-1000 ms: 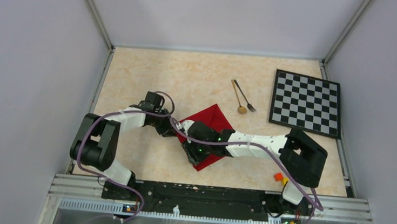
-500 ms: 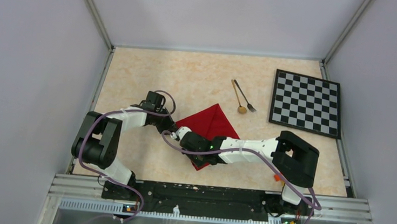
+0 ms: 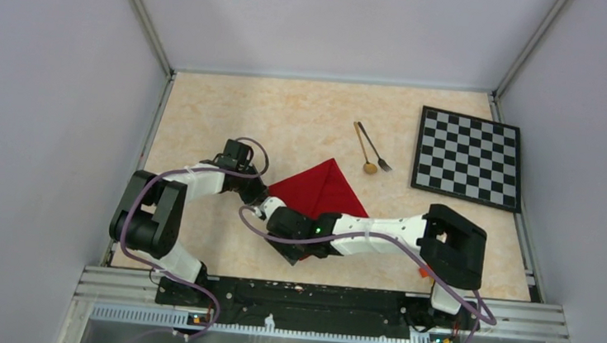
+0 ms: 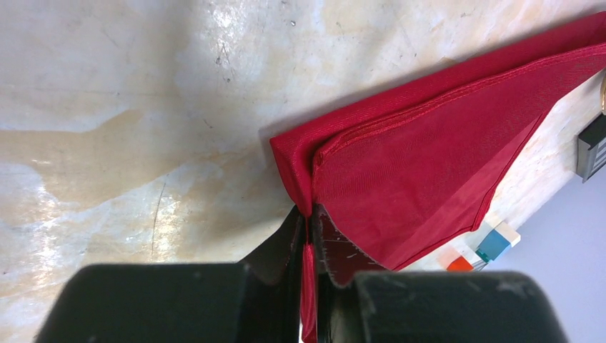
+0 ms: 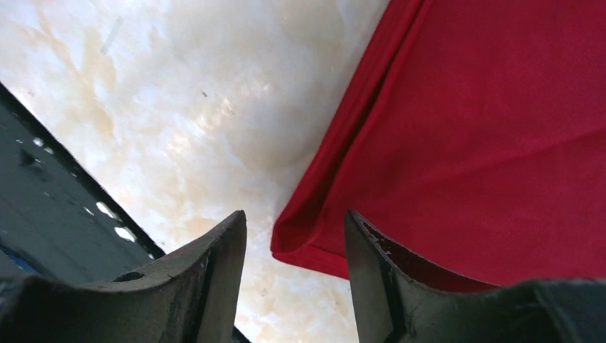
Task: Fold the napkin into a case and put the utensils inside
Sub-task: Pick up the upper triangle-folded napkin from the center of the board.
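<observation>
Open table surface (image 3: 289, 112) lies between the napkin (image 3: 319, 189) and the back wall, and along the left wall past the left arm (image 3: 200, 181). The right arm (image 3: 378, 225) lies across the near strip and blocks it. The left gripper (image 4: 309, 213), pinched on the napkin's corner, and the right gripper (image 5: 294, 218), jaws apart above the napkin's edge, crowd its near-left side. The spoon (image 3: 364, 150), fork (image 3: 378, 155) and checkered board (image 3: 469, 157) occupy the far right.

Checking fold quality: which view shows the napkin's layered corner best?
Left wrist: the napkin shows stacked layers and hem close up, pinched by the left gripper. Top external shows it small, partly under the right arm. Right wrist shows one corner between the open right gripper.
</observation>
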Robot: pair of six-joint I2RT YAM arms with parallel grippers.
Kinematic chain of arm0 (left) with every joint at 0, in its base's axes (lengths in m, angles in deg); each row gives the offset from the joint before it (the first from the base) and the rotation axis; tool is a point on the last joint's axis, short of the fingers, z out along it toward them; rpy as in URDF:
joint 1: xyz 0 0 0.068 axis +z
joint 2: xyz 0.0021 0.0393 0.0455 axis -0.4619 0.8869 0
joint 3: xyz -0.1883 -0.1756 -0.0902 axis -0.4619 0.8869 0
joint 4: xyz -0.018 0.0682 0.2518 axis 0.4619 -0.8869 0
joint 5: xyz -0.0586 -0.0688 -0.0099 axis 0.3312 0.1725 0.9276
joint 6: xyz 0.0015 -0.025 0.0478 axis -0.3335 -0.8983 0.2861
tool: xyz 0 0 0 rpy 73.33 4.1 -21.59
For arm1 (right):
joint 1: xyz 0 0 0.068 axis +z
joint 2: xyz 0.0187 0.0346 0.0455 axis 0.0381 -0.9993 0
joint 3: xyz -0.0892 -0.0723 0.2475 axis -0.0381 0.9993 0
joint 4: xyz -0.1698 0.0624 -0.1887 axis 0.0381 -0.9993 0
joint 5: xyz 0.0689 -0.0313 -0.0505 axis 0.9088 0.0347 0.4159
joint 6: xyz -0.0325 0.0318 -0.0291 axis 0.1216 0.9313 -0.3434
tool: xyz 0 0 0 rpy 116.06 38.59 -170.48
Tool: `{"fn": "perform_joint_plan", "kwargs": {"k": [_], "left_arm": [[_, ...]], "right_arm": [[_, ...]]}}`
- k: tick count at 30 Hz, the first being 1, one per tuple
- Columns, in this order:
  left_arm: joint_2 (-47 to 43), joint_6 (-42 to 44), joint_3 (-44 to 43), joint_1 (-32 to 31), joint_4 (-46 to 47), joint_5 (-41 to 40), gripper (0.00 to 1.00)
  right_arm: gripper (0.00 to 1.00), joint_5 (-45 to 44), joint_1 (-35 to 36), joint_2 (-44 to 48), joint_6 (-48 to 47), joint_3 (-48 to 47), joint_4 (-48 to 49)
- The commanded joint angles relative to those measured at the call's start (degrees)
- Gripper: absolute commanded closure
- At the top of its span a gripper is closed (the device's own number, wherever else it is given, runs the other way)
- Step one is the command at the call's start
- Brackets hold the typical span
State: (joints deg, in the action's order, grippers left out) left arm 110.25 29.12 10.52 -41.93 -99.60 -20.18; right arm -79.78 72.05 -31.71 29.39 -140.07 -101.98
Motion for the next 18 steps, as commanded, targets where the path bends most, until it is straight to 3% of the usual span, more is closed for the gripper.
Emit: {"fn": "perform_joint_plan", "kwargs": {"k": [1,18], "left_arm": [[0.89,1.25,0.78,-0.09,1.36,-2.63,0.88],[1.07,1.77,0.46,-0.07,1.22,-2.30,0.89]], "right_arm": [[0.47,-3.17,1.79,-0.43,0.13,-4.28,-0.44],[0.53,-5.08,2.24,-4.64,-0.34,-1.45,-1.69]]}}
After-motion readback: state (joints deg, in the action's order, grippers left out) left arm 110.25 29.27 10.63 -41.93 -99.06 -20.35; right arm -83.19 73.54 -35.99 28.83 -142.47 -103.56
